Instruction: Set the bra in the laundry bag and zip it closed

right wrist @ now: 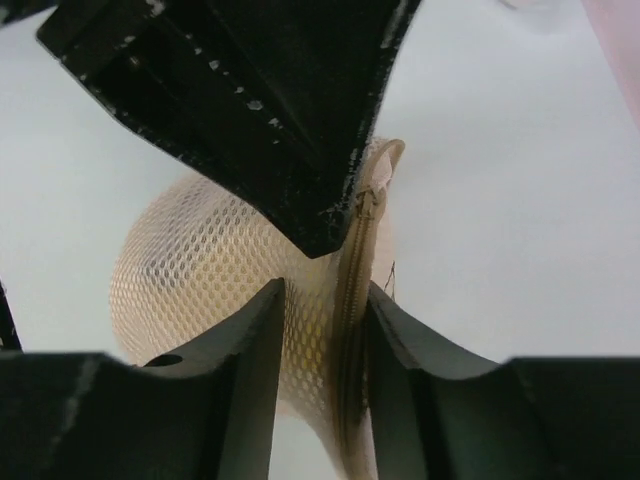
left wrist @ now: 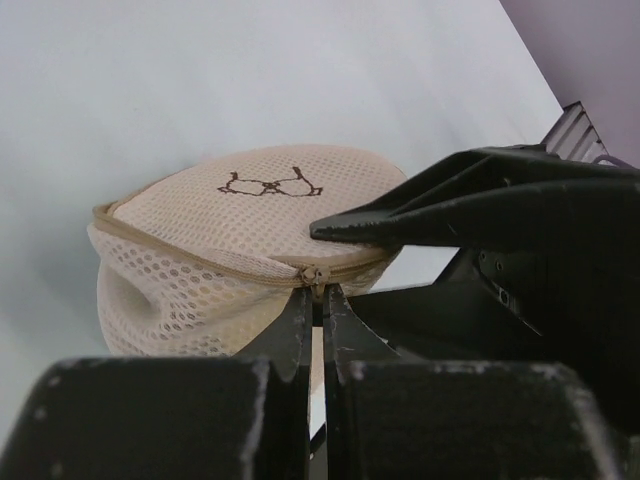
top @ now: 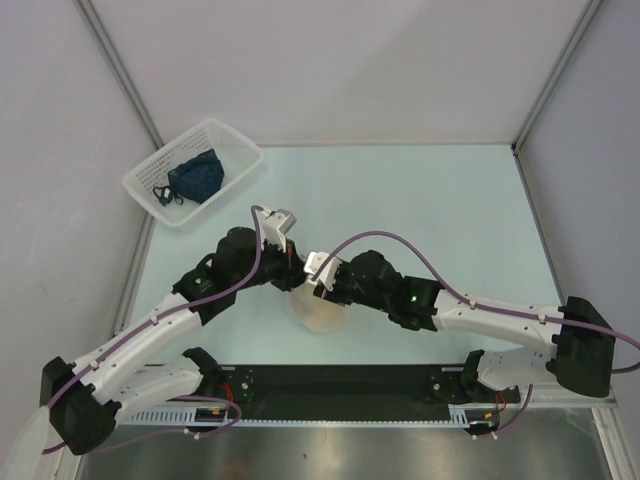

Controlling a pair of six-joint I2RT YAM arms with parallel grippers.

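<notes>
Bag (top: 322,310): held up above the table (top: 450,220), near edge, between both claws.
Left claw (left wrist: 313,300): pinched tight on the zip pull (left wrist: 314,275).
Right claw (right wrist: 325,300): closing on the bag's rim, mesh between its fingers (right wrist: 250,350).

Both arms bent inward, wrists close; L tool (left wrist: 312,293) pinched tight, R tool (right wrist: 325,290) still closing, narrow gap.
</notes>
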